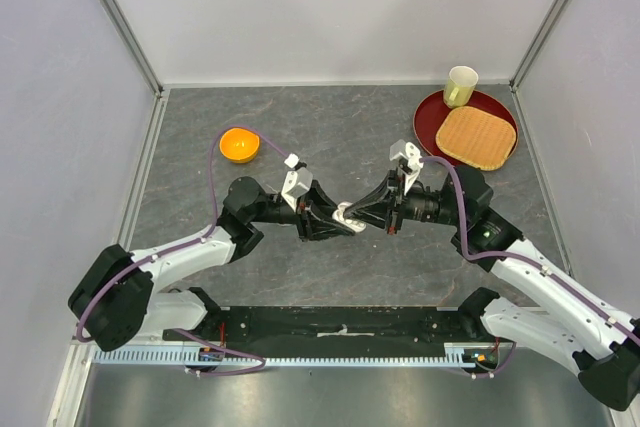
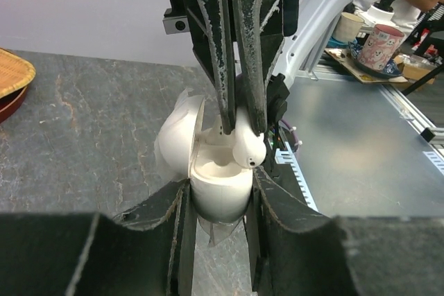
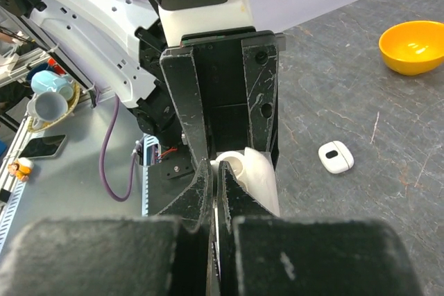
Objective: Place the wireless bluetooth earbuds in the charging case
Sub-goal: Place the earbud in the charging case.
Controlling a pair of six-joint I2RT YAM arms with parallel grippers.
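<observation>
One camera looks down; both wrist cameras face each other, close on the charging case [image 2: 218, 188].

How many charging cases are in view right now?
2. One open case is clamped in the left gripper, meeting the earbud in the right gripper; one closed case lies on the table toward the orange bowl. More may hide under the arms.

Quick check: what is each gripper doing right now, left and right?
The left gripper is closed on the open charging case.
The right gripper is closed on an earbud, at the case's opening.
</observation>
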